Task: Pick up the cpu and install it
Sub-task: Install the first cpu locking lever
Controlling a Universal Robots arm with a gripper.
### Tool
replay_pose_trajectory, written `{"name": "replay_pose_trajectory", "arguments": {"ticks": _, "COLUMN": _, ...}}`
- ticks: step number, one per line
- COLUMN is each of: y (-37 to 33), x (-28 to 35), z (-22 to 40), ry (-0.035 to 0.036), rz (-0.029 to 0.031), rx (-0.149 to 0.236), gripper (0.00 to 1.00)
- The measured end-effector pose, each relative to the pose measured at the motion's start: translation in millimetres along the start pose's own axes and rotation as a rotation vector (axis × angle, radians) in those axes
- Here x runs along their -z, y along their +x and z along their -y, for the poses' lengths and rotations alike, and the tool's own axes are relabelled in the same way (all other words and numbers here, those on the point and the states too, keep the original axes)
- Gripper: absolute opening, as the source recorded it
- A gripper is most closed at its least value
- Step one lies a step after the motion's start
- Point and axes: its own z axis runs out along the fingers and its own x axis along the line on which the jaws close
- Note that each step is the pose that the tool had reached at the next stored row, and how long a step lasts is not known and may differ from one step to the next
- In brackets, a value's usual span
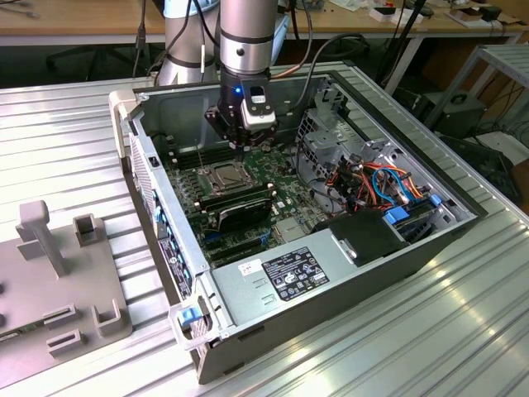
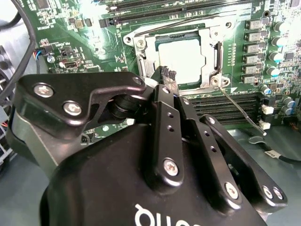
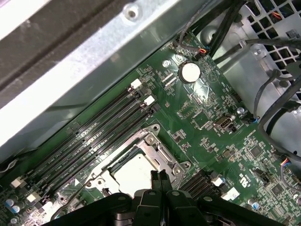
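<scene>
Jaws (image 2: 169, 73) together, holding nothing, above cpu (image 2: 183, 60) seated in mobo socket (image 2: 214, 54), inside pc case (image 1: 463, 217)

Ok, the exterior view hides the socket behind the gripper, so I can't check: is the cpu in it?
Observer: Yes, in the second wrist view the cpu lies flat inside the socket frame.
Operator: Is the gripper holding it?
Observer: No. The gripper is shut and empty, with its tips over the frame's edge beside the cpu.
Operator: And the lever?
Observer: The socket lever angles out, away from the socket.
</scene>
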Motion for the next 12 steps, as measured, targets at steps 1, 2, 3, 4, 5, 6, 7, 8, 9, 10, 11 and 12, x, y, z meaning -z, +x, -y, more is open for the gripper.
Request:
{"name": "replay_pose_trajectory", "arguments": {"ticks": 1, "y": 0.0, "x": 0.0, "z": 0.0, "ry": -0.0017, "rz": 0.0008, "rx": 0.015, "gripper": 0.11}}
{"name": "replay_pose_trajectory", "arguments": {"ticks": 2, "y": 0.0, "x": 0.0, "z": 0.0, "ry": -0.0034, "rz": 0.0014, "rx": 0.029, "gripper": 0.11}}
{"name": "replay_pose_trajectory", "arguments": {"ticks": 3, "y": 0.0, "x": 0.0, "z": 0.0, "ry": -0.0044, "rz": 0.0018, "rx": 0.038, "gripper": 0.11}}
{"name": "replay_pose_trajectory", "arguments": {"ticks": 4, "y": 0.0, "x": 0.0, "z": 0.0, "ry": -0.005, "rz": 0.002, "rx": 0.042, "gripper": 0.11}}
{"name": "replay_pose_trajectory", "arguments": {"ticks": 5, "y": 0.0, "x": 0.0, "z": 0.0, "ry": -0.005, "rz": 0.002, "rx": 0.042, "gripper": 0.11}}
{"name": "replay_pose_trajectory", "arguments": {"ticks": 6, "y": 0.0, "x": 0.0, "z": 0.1, "ry": -0.005, "rz": 0.002, "rx": 0.043, "gripper": 0.11}}
{"name": "replay_pose_trajectory", "arguments": {"ticks": 7, "y": 0.0, "x": 0.0, "z": 0.1, "ry": -0.0049, "rz": 0.0021, "rx": 0.043, "gripper": 0.11}}
{"name": "replay_pose_trajectory", "arguments": {"ticks": 8, "y": 0.0, "x": 0.0, "z": 0.1, "ry": -0.0049, "rz": 0.0021, "rx": 0.043, "gripper": 0.11}}
{"name": "replay_pose_trajectory", "arguments": {"ticks": 9, "y": 0.0, "x": 0.0, "z": 0.1, "ry": -0.0062, "rz": 0.0026, "rx": 0.054, "gripper": 0.11}}
{"name": "replay_pose_trajectory", "arguments": {"ticks": 10, "y": 0.0, "x": 0.0, "z": 0.1, "ry": -0.0076, "rz": 0.0032, "rx": 0.066, "gripper": 0.11}}
{"name": "replay_pose_trajectory", "arguments": {"ticks": 11, "y": 0.0, "x": 0.0, "z": 0.1, "ry": -0.0095, "rz": 0.0039, "rx": 0.082, "gripper": 0.11}}
{"name": "replay_pose_trajectory", "arguments": {"ticks": 12, "y": 0.0, "x": -0.1, "z": 0.1, "ry": -0.0132, "rz": 0.0054, "rx": 0.113, "gripper": 0.11}}
